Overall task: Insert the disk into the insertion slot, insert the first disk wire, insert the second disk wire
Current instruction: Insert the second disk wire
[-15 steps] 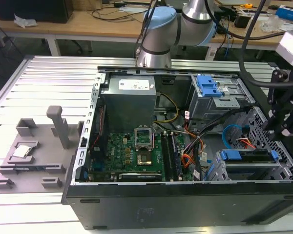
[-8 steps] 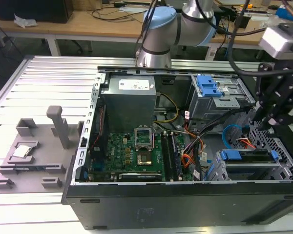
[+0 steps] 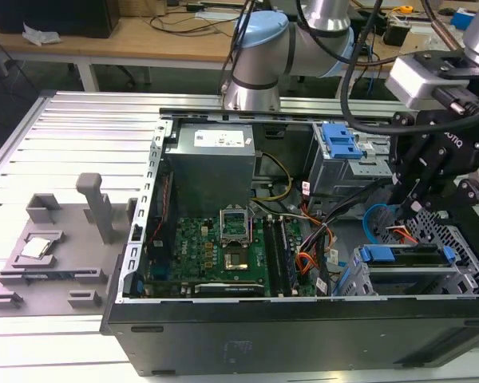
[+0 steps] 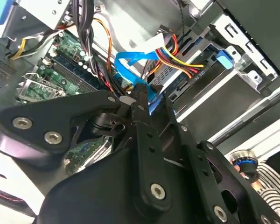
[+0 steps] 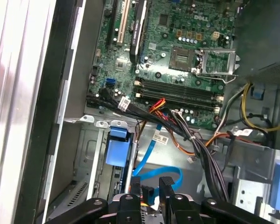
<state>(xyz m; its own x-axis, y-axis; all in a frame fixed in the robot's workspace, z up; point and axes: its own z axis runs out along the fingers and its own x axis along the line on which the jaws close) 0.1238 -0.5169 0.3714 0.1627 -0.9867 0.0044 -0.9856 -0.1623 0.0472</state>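
The disk (image 3: 419,257) lies in the insertion slot (image 3: 457,239), a perforated metal cage at the exterior view's right, and its blue carrier (image 3: 378,254) shows at the cage mouth. A red-yellow-orange wire bundle (image 4: 182,60) ends in a black plug on the disk's edge. The second disk wire (image 3: 373,217), a light-blue flat cable, loops just above the disk (image 4: 130,60) (image 5: 164,172). My gripper (image 3: 407,211) hangs over that loop, its black fingers part open around the cable's plug end (image 4: 154,95) (image 5: 149,185). The plug itself is mostly hidden between the fingers.
The green motherboard (image 3: 223,247) fills the case's middle, with the grey power supply (image 3: 211,155) behind it. A grey drive bay with a blue latch (image 3: 339,144) stands beside the arm. Black cable bundles (image 5: 177,126) cross near the cage. A grey fixture (image 3: 56,247) sits outside the case.
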